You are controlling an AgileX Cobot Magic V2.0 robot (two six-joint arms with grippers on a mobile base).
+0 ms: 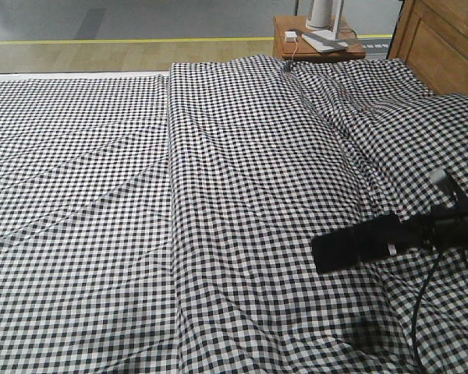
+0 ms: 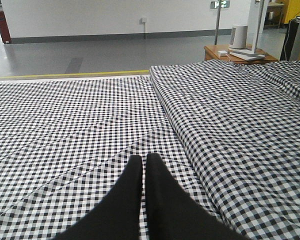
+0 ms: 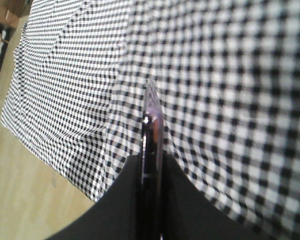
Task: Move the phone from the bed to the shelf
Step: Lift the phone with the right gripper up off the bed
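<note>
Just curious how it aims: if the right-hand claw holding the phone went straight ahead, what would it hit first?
Most likely the bed: checked fabric fills the view ahead of the right gripper. The phone sticks out past the fingers, so its end would touch first. Depth is unclear.

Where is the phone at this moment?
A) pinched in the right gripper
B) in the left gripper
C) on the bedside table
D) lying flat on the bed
A: the right wrist view shows the phone held edge-on in the right gripper, above the checked bed; the left gripper is shut and empty.
</note>
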